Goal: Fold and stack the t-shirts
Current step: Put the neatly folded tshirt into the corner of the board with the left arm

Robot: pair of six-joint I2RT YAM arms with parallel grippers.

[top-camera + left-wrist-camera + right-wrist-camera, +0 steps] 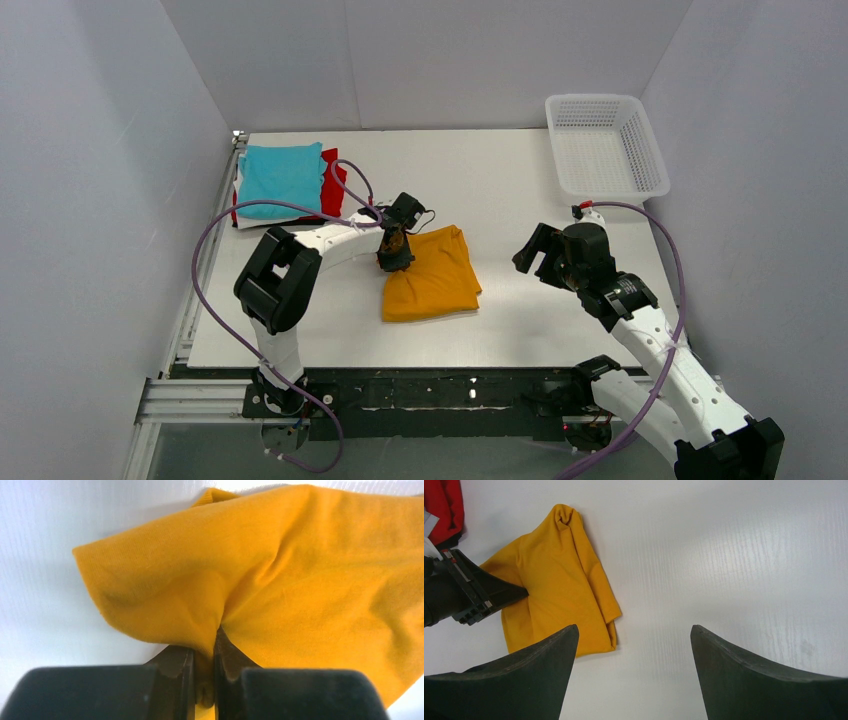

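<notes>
A folded mustard-orange t-shirt (432, 274) lies in the middle of the table. My left gripper (394, 260) is shut on its left edge; in the left wrist view a pinch of the orange cloth (260, 580) sits between the dark fingers (176, 667). At the back left is a stack of folded t-shirts, turquoise (282, 178) on top, red (333, 186) under it, white and black edges showing below. My right gripper (534, 252) hovers open to the right of the orange t-shirt (559, 585), nothing between its fingertips (564, 645).
A white plastic mesh basket (604, 146) stands at the back right corner. White walls close in the table on three sides. The left arm's purple cable (215, 240) loops over the table's left edge.
</notes>
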